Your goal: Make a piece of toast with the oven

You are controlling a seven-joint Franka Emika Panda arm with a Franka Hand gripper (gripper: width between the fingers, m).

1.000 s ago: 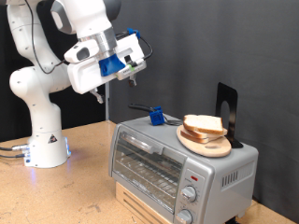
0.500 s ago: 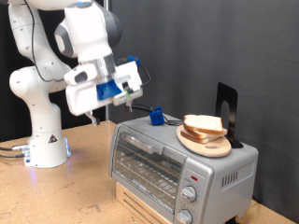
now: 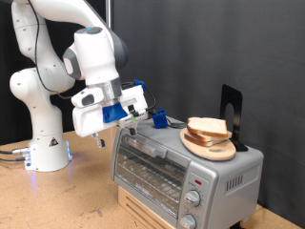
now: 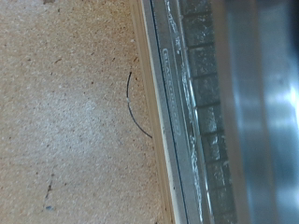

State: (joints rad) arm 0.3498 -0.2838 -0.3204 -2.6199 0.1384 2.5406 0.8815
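Two pieces of toast lie on a round wooden plate on top of the oven, at the exterior view's right. The oven's glass door is closed. My gripper points down at the left of the oven, level with its top left corner, apart from the toast. Nothing shows between its fingers. The wrist view shows the oven's front edge and glass beside the wooden table; no fingers show there.
A small blue object with a black handle and a black upright stand sit on the oven top. The oven rests on a pale wooden box. The robot base stands at the left.
The arm has come down; the gripper has dropped from above the oven's height to beside its top left corner. Toast and oven have not moved.
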